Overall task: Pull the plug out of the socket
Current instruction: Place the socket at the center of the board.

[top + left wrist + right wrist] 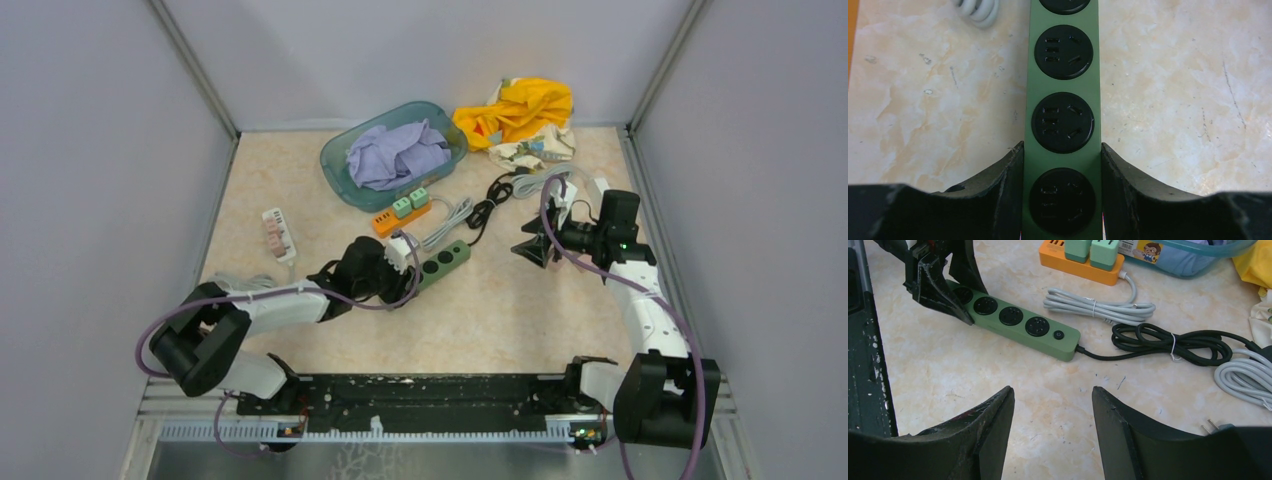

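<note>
The left arm point(283, 305) and right arm point(645, 312) are white-shelled with bulky black joints point(198, 352), and a purple cable point(380, 306) loops along each. Their black wedge-shaped fingers point(983, 435) look scuffed. The black base rail point(430, 390) shows white chipping.

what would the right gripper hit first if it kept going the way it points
Likely something beyond the green power strip; the right gripper points over the strip's switch end, though depth is unclear.

Green power strip point(1063, 86), black round sockets point(1063, 122), upright in frame; left gripper point(1062, 152) jaws touching both sides; white cable point(977, 10) top-left.
</note>
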You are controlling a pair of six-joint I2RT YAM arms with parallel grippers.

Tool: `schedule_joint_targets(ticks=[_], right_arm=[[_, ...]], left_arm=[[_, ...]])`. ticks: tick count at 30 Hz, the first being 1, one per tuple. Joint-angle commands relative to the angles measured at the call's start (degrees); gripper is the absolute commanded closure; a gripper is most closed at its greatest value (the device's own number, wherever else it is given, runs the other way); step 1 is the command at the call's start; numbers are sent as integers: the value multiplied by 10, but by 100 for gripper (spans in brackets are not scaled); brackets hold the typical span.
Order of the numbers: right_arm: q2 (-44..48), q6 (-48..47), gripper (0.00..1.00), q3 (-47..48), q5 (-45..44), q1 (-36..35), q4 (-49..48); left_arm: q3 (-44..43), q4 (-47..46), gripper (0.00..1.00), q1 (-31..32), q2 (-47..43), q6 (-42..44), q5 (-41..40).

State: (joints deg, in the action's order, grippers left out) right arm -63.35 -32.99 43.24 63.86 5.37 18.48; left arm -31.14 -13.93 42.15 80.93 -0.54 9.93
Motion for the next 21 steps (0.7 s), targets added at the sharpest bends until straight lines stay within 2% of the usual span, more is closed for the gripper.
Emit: schedule_joint_targets(ticks=[1,6,21], right_arm=[[18,-12,42,30,8,-4,-11],[18,-11,41,31,8,-4,-10],[19,-14,41,32,8,-4,-7]], left_arm=[[-25,8,75,-4,8,0,-77],[-33,15,60,-9,15,3,-98],[-54,44,43,-39,24,-2,-97]])
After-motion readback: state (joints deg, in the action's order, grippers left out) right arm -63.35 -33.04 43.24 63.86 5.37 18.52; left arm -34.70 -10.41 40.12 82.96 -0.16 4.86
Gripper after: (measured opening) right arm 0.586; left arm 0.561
